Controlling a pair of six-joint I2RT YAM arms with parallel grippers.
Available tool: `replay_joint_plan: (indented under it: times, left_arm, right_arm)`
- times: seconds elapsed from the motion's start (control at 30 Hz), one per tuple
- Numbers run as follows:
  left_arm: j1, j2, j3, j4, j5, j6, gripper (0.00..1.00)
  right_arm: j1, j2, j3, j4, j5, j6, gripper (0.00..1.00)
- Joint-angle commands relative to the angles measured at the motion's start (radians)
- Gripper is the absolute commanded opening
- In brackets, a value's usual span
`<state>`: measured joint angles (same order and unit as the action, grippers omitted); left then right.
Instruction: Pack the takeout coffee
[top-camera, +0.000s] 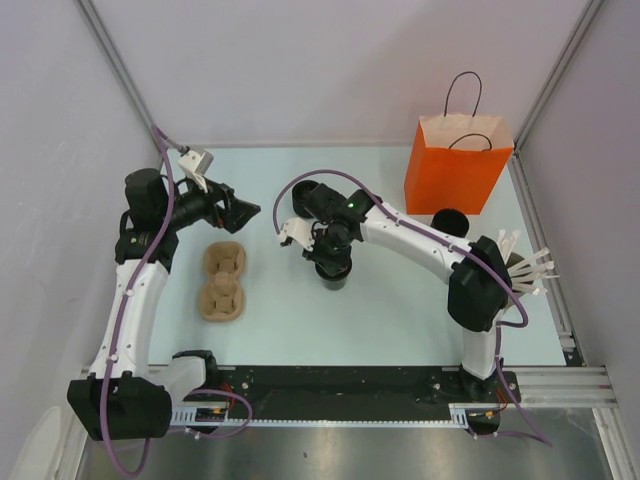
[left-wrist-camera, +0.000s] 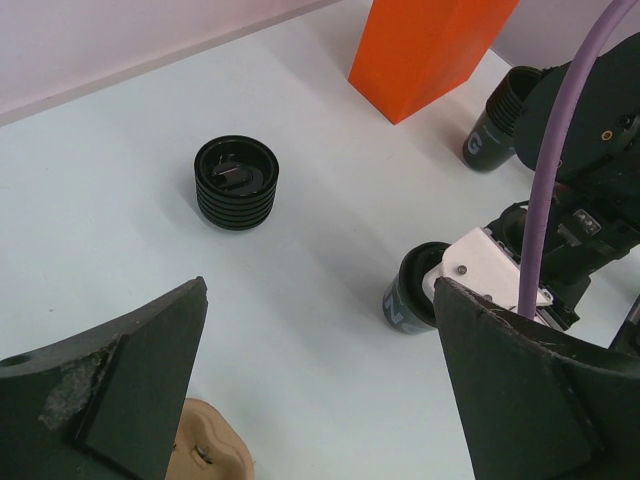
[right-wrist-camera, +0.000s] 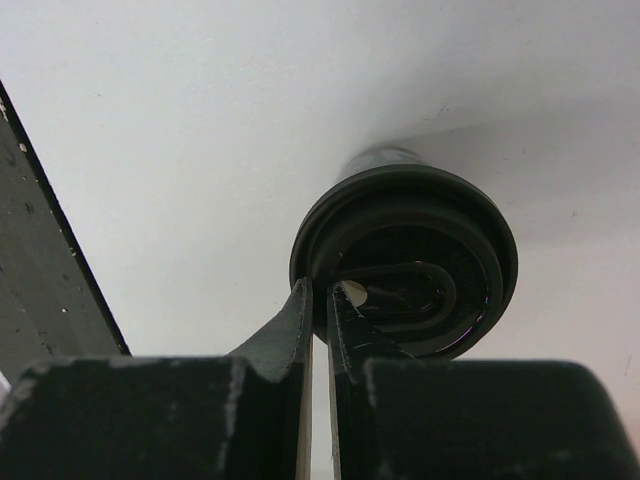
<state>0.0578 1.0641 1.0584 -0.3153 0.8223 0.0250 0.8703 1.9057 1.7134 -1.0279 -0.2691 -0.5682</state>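
The takeout coffee (top-camera: 333, 276) sits mid-table, with the pulp tray (top-camera: 224, 283) at its nine o'clock. The right gripper (right-wrist-camera: 320, 300) pinches the lid (right-wrist-camera: 420, 265) rim at seven o'clock. The left gripper (top-camera: 243, 211) gapes wide, empty. The cup is likely light and thin-walled (the lid could pop), so it is better held around the body.

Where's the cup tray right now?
Top view: the brown cup tray lies on the left half of the table, just nearer the bases than the left gripper and left of the black cup at the right gripper.
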Motion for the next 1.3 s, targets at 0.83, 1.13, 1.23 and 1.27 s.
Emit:
replay_joint_plan:
  times: [0.83, 1.13, 1.23, 1.27]
  left_arm:
    - [0.005, -0.010, -0.006, 0.041, 0.031, -0.007, 1.00]
    - [-0.003, 0.026, -0.018, 0.059, 0.095, -0.019, 1.00]
    - [-0.086, 0.080, 0.000, 0.022, 0.094, -0.011, 1.00]
    - [-0.111, 0.095, 0.015, -0.011, 0.080, -0.001, 1.00]
  right_arm:
    - [0.004, -0.017, 0.103, -0.047, 0.005, 0.001, 0.34]
    - [-0.077, -0.146, 0.242, -0.087, -0.048, 0.014, 0.92]
    - [-0.151, -0.219, 0.156, -0.051, -0.116, 0.034, 1.00]
    - [-0.186, -0.243, 0.123, -0.022, -0.155, 0.037, 1.00]
